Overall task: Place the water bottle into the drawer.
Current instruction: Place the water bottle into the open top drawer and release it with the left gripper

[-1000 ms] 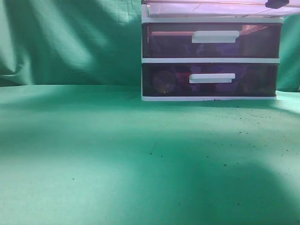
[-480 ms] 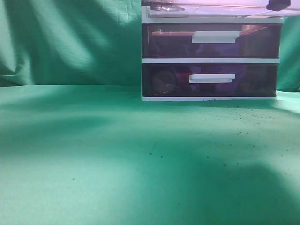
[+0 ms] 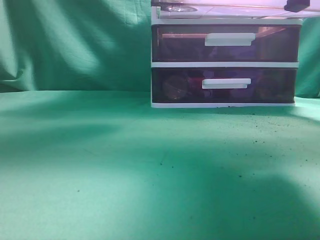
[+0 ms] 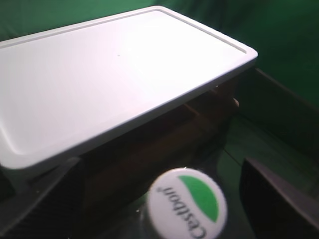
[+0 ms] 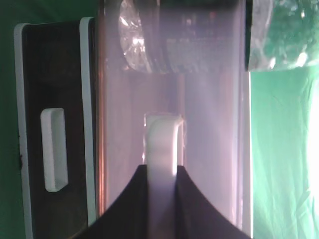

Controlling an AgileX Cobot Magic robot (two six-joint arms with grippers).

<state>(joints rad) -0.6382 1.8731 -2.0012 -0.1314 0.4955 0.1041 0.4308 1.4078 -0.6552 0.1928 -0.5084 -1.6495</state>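
Note:
The water bottle (image 4: 187, 204) shows its white cap with a green leaf between my left gripper's (image 4: 158, 219) dark fingers, which are shut on it. It hangs upright in the pulled-out drawer (image 5: 209, 124), its lower part glinting through the translucent front (image 5: 139, 45). In the exterior view the bottle's base (image 3: 173, 8) shows at the left end of the drawer (image 3: 235, 10), at the top edge. My right gripper (image 5: 162, 174) is shut on the drawer's white bar handle (image 5: 162, 134); it also shows as a dark tip in the exterior view (image 3: 296, 6).
The white-framed unit's flat top (image 4: 114, 74) lies just behind the open drawer. Two like drawers (image 3: 225, 45) (image 3: 225, 85) with white handles sit closed below. Green cloth covers the table (image 3: 125, 165) and hangs as a backdrop.
The bottle has come down into the top drawer: its base was not seen one second ago and now shows at the drawer's left end. The right gripper has stayed on the handle.

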